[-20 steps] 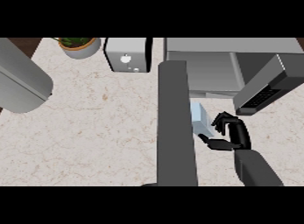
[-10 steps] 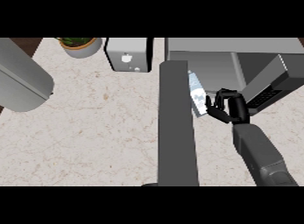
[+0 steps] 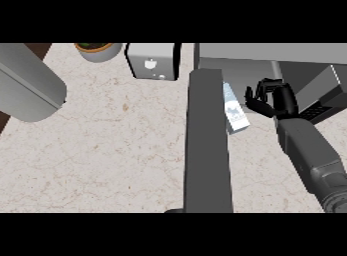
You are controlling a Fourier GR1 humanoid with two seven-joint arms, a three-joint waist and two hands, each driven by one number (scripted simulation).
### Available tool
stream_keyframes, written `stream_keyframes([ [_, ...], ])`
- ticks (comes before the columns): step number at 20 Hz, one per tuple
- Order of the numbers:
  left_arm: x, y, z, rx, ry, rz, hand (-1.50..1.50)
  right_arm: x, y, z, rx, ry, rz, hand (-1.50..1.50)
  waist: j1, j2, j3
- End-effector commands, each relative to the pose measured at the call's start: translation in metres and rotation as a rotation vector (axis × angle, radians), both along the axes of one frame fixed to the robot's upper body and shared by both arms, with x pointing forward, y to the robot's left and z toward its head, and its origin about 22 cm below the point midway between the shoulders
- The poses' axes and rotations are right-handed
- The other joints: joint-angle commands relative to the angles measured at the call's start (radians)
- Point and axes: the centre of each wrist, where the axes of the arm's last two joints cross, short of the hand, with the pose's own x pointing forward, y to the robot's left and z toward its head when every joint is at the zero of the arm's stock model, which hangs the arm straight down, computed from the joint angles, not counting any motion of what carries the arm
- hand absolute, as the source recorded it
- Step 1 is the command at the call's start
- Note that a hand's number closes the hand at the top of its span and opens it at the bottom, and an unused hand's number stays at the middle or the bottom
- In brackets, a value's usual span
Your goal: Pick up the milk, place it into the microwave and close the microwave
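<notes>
The milk carton, white and blue, leans tilted at the mouth of the grey microwave, against the right side of its open door. That door is a long dark slab pointing toward me. My right hand is just right of the carton with its fingers curled. A narrow gap shows between the fingers and the carton. A light grey rounded object crosses the upper left corner, and my left hand is out of view.
A white toaster-like appliance and a potted plant stand at the back of the pale stone counter. A dark panel of the microwave lies right of my hand.
My right hand carried the milk away from me to the microwave's mouth, then drew slightly right and back from it. The carton stays where it was half a second ago.
</notes>
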Motion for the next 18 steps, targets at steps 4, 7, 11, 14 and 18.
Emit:
stream_keyframes([
  [4, 0.012, -0.002, -0.004, -0.005, -0.029, -0.027, -1.50, 0.014, -0.010, 0.025, -0.164, -0.017, -0.083, 1.50, 0.029, 0.017, 0.001],
  [7, 0.015, 0.002, -0.004, -0.006, -0.016, -0.051, -1.50, 0.022, -0.011, 0.038, -0.217, -0.041, -0.165, 1.50, 0.047, 0.024, 0.002],
  [11, 0.020, 0.001, -0.004, -0.012, -0.035, -0.039, -1.50, 0.031, -0.036, 0.065, -0.229, -0.044, -0.237, 1.50, 0.060, 0.036, 0.002],
  [14, 0.023, 0.003, 0.001, -0.012, -0.039, -0.068, -1.50, 0.028, -0.031, 0.058, -0.227, -0.031, -0.268, 1.50, 0.080, 0.043, 0.004],
  [18, 0.030, 0.004, 0.005, 0.024, -0.045, -0.061, -1.50, 0.031, -0.037, 0.067, -0.270, -0.053, -0.304, 1.50, 0.087, 0.054, 0.005],
])
